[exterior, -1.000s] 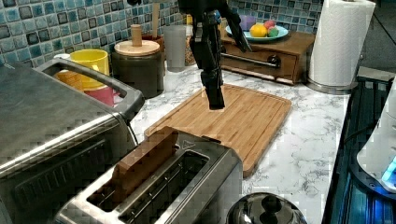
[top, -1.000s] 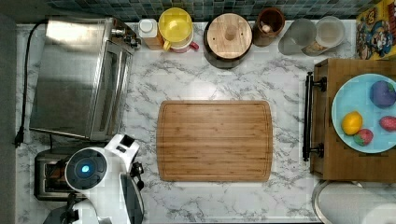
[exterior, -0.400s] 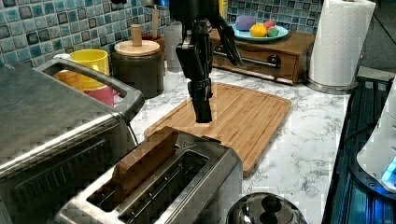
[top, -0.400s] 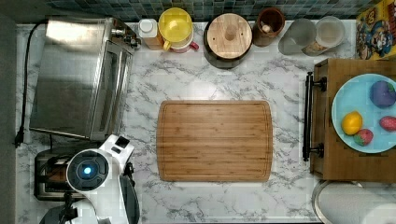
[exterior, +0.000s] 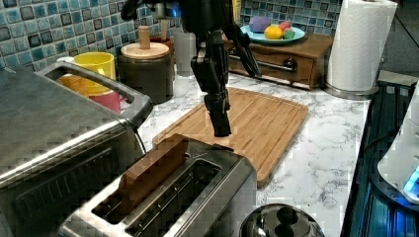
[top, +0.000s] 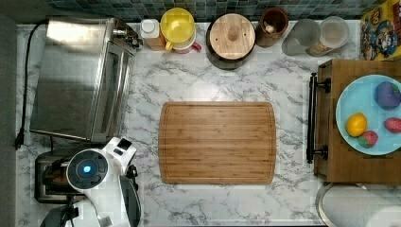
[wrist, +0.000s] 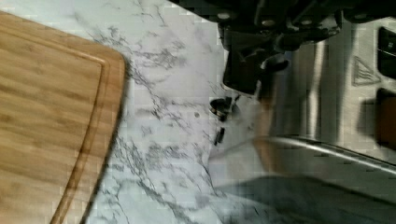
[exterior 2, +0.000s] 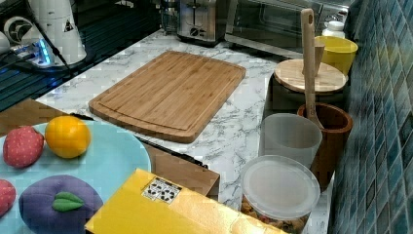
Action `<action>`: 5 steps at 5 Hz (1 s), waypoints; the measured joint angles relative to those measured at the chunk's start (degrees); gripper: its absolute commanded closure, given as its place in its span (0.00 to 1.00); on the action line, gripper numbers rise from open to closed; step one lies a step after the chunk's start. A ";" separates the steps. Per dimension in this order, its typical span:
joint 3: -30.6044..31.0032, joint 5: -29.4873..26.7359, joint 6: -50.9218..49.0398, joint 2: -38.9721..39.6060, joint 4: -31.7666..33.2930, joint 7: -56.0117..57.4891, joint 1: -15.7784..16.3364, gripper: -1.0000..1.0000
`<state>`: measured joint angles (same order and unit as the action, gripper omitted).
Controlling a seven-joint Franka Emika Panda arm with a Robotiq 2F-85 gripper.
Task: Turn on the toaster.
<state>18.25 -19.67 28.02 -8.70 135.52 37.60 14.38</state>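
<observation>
The toaster (exterior: 197,195) is a small steel box at the left view's bottom, with a brown bread slice (exterior: 150,170) standing in one of its two slots. In the top view the toaster (top: 47,177) lies at the lower left, half covered by my arm. My gripper (exterior: 221,126) points straight down with its black fingers pressed together, just above the toaster's end that faces the cutting board. In the wrist view the fingers (wrist: 243,65) hang beside the toaster's steel top (wrist: 327,98), close to two small black parts (wrist: 222,107) sticking out of its side.
A large steel toaster oven (top: 80,78) stands right behind the toaster. The bamboo cutting board (top: 217,142) lies mid-counter. A yellow mug (top: 177,26) and a wooden-lidded canister (top: 231,35) line the back wall. A fruit plate (top: 366,113) sits on a wooden box.
My gripper has dropped and moved from over the cutting board toward the toaster's end. In the top view the arm has shifted left over the toaster.
</observation>
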 measured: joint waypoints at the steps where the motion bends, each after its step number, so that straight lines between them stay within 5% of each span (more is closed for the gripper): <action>1: 0.22 0.15 -0.80 1.13 0.00 -0.78 0.06 1.00; 5: 1.79 2.32 2.25 3.11 0.11 -4.70 -0.06 1.00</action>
<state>20.05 -17.35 30.27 -5.59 135.63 32.90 14.32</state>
